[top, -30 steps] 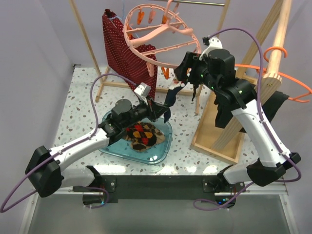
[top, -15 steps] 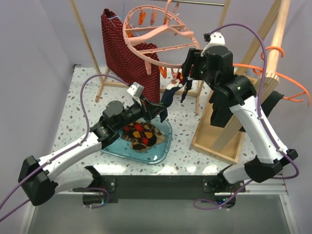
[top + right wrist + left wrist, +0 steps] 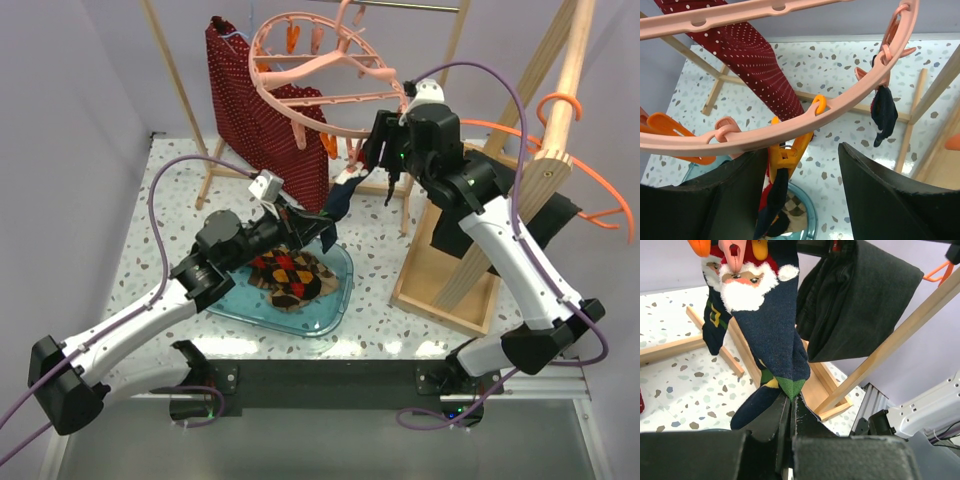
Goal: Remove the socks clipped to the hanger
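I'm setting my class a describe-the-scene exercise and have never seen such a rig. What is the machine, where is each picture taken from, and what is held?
These are two robot arms bolted at the near edge of a speckled table. The wide picture comes from a fixed camera above and behind them; the other two come from a camera on each wrist. A round pink hanger with pegs hangs above the table. On the table sits a blue tray with a few socks in it. The left gripper is shut on the green toe of a navy Santa sock, which is clipped at its top. The right gripper is open, its fingers either side of an orange peg on the ring. Another dark sock hangs further along.
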Robot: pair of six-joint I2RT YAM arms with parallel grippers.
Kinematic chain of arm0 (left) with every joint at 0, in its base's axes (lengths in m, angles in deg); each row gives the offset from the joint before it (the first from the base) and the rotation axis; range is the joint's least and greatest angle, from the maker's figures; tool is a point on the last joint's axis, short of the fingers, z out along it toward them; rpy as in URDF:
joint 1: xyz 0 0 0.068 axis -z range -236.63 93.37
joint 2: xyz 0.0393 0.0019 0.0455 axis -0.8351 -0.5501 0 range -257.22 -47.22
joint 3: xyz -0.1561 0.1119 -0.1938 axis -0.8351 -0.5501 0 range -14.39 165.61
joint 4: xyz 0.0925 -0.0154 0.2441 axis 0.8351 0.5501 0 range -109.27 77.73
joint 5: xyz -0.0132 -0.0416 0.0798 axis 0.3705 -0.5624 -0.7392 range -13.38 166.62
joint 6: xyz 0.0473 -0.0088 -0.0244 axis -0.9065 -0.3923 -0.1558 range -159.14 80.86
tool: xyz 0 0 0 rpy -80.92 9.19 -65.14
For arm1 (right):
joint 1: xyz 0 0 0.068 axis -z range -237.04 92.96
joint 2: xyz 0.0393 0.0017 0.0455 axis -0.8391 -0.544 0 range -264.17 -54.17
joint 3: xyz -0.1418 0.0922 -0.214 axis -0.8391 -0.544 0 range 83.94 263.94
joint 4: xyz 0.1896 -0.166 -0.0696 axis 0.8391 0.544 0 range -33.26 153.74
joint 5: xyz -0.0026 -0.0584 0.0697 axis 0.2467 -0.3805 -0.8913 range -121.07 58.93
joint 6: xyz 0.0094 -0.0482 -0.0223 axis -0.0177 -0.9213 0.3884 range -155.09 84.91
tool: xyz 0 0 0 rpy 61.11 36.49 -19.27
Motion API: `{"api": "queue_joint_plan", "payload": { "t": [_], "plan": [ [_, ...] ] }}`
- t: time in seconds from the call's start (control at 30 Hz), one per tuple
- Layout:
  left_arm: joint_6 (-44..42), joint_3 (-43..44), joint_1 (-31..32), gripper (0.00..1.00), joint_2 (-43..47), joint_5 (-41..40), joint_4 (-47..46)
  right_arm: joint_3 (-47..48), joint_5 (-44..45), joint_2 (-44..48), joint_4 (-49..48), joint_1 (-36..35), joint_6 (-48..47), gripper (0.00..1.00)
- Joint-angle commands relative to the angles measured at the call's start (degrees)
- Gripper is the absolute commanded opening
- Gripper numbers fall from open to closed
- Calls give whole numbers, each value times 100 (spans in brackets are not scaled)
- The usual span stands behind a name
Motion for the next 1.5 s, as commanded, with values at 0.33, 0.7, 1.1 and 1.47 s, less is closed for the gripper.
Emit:
{"api": "queue_joint_plan", "payload": {
  "t": [0.33, 0.7, 1.1, 1.47],
  "plan": [
    [74, 15, -13, 0, 129, 113, -95, -507, -241, -29, -1681, 35, 400, 56],
    [118, -29, -13, 0, 102, 131, -183, -1185, -224, 164, -2657, 35, 593, 36],
    [162, -178, -4, 0, -30, 139, -279, -1326, -110, 296, -2772, 35, 233, 0],
    [-92, -626, -13, 0, 76, -536, 888, -1176, -92, 287, -2183, 26, 224, 0]
  ]
}}
